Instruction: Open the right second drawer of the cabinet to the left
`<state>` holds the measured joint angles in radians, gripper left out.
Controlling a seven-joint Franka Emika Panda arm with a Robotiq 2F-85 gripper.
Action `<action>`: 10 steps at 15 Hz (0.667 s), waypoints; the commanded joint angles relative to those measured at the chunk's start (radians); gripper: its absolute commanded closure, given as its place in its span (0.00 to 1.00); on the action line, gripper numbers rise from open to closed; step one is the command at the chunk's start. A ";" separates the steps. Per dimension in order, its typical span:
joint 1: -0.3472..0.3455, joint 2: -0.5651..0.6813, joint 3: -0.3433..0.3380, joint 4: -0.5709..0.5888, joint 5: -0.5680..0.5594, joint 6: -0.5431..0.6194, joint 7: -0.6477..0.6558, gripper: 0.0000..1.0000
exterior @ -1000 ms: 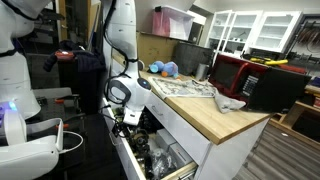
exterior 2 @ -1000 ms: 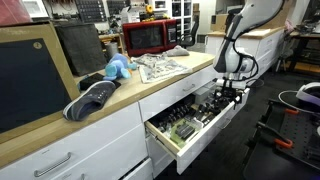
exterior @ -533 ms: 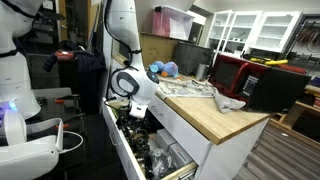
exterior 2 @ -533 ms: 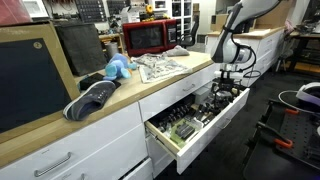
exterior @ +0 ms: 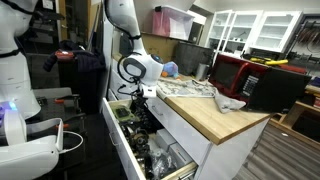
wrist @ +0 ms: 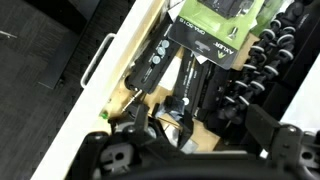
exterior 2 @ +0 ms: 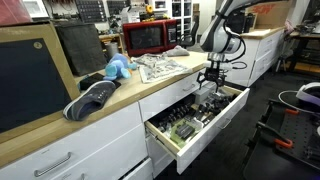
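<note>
Directly beneath end effector: drawer, pulled out, tools exposed; end effector spread apart, empty.

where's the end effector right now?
In both exterior views the end effector hangs over the open drawer, above its tools and close beside the edge of the wooden top.

The drawer lies open (dark tools jumbled inside).

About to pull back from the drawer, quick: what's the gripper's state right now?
Gripper: open, holding nothing, above the pulled-out drawer.
</note>
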<state>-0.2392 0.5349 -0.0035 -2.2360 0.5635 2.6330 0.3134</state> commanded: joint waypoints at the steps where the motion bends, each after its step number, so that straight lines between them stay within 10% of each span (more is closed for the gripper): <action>1: 0.013 -0.082 -0.003 -0.032 -0.032 0.023 -0.139 0.00; 10: -0.092 -0.200 0.011 -0.091 -0.067 -0.014 -0.591 0.00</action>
<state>-0.2882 0.4058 -0.0010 -2.2758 0.5096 2.6526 -0.1781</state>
